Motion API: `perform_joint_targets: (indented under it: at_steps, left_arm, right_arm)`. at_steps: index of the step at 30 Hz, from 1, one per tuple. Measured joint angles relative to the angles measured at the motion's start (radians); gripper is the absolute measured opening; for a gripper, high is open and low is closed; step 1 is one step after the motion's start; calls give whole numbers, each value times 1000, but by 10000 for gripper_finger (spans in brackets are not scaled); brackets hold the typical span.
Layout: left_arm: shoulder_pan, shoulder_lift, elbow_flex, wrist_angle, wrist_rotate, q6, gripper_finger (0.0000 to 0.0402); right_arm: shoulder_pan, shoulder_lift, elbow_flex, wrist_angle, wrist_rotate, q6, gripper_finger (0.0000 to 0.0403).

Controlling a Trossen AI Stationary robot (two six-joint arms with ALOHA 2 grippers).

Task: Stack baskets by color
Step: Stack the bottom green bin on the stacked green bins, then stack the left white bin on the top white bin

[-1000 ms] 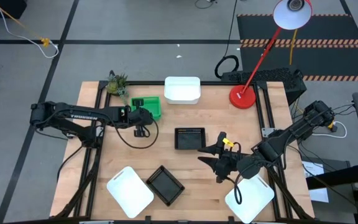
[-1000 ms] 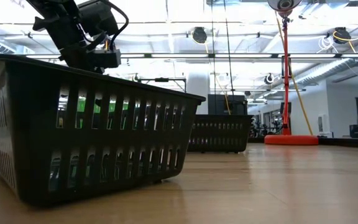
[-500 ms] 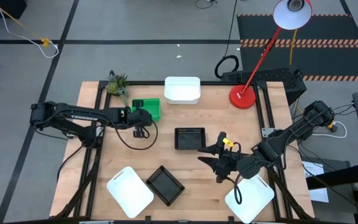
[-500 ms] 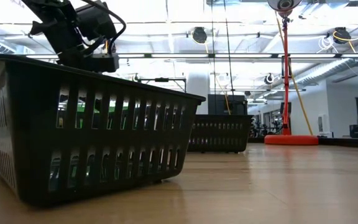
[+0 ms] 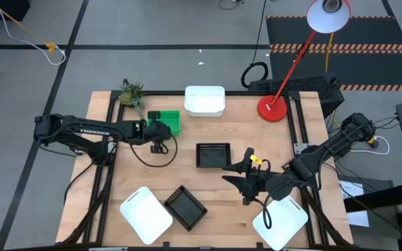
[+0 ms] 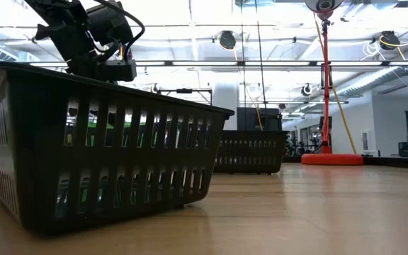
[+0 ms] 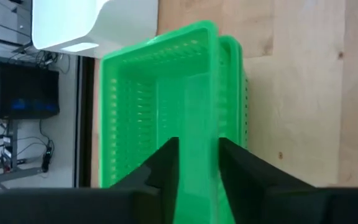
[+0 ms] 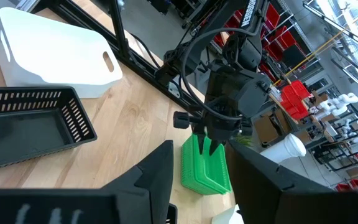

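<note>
The green baskets (image 5: 165,120) sit nested in one stack at the table's far left, bottoms down on the wood. My left gripper (image 7: 199,174) slants down at the stack's near end. It is open, with one finger inside the top basket's wall (image 7: 199,124) and one outside; I cannot tell if they touch it. My right gripper (image 8: 204,186) hangs open above the table right of centre, holding nothing. One black basket (image 5: 213,155) rests at centre and another (image 5: 185,207) near the front edge. White baskets lie at the far middle (image 5: 204,100), front left (image 5: 146,214) and front right (image 5: 279,222).
A red lamp base (image 5: 272,109) with its slanting pole stands at the far right, and a small plant (image 5: 131,93) at the far left corner. Bare wood lies between the green stack and the centre black basket.
</note>
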Motion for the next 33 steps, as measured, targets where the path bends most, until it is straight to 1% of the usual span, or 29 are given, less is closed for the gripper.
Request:
perform_joint_targets:
  at_steps: [5, 8, 10, 20, 33]
  left_arm:
    - [-2, 0, 0, 4, -23, -15, 169]
    - [-13, 0, 0, 4, -24, -12, 190]
    - [-21, 0, 0, 4, -24, -11, 198]
    - [-54, -6, 2, 0, -24, -25, 200]
    - [-91, -6, 62, -22, -30, -60, 200]
  right_arm:
    - [0, 0, 0, -2, 0, 0, 139]
    - [0, 0, 0, -7, 0, 0, 139]
    - [0, 0, 0, -7, 0, 0, 139]
    - [0, 0, 0, -7, 0, 0, 139]
    - [0, 0, 0, -7, 0, 0, 139]
